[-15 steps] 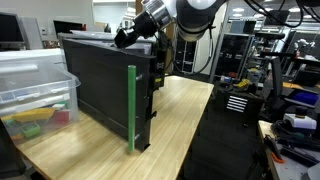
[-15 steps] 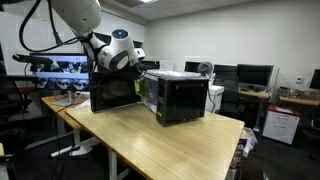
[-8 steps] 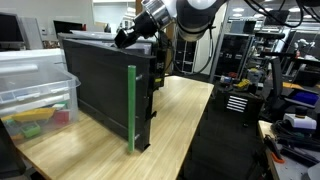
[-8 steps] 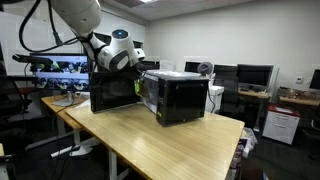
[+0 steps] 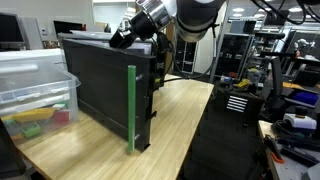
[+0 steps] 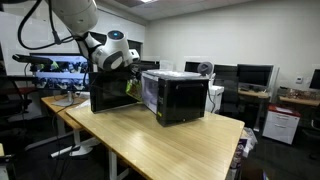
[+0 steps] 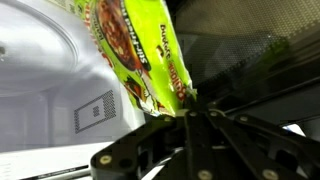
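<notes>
One green snack packet (image 7: 140, 60), pinched at one end by the end effector (image 7: 190, 112), fingers closed on it; long axis running straight out from the fingertips; held at the open microwave (image 6: 175, 95) mouth, above the counter (image 6: 150, 140)

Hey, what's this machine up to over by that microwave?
A robot arm is holding a green snack bag, pinched by one end in its jaws. The bag is right at the mouth of a microwave whose door stands open, on a wooden table. The wrist view shows the oven's white inside just behind the bag.
</notes>
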Available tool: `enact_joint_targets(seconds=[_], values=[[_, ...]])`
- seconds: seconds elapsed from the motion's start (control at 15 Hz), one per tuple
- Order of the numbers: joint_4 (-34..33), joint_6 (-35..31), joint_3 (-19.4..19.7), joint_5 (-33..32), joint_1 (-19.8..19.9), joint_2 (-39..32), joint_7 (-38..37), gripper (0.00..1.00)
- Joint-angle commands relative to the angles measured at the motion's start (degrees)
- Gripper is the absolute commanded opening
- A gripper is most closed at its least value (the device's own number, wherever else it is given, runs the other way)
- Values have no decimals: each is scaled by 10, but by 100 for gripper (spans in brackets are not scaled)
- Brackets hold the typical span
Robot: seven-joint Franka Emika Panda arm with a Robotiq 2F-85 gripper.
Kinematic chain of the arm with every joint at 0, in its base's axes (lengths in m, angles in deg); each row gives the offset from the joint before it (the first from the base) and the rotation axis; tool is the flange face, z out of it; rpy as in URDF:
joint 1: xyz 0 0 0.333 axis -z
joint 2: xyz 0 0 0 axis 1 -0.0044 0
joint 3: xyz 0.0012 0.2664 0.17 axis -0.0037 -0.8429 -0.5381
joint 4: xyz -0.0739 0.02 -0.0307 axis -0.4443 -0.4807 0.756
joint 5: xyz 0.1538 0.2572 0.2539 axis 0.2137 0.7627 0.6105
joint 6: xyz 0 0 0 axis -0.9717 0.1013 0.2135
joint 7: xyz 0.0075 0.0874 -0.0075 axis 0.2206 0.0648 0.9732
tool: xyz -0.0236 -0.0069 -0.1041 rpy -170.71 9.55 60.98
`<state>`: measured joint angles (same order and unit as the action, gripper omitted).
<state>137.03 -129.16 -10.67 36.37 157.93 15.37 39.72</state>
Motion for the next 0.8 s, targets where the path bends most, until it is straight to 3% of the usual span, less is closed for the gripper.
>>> enact_joint_targets(seconds=[0.0,0.47,0.73], values=[[26,11,-44,25,34,44,22,0],[43,-12,-121,26,124,89,8,0],[56,-11,-185,21,187,106,1,0]])
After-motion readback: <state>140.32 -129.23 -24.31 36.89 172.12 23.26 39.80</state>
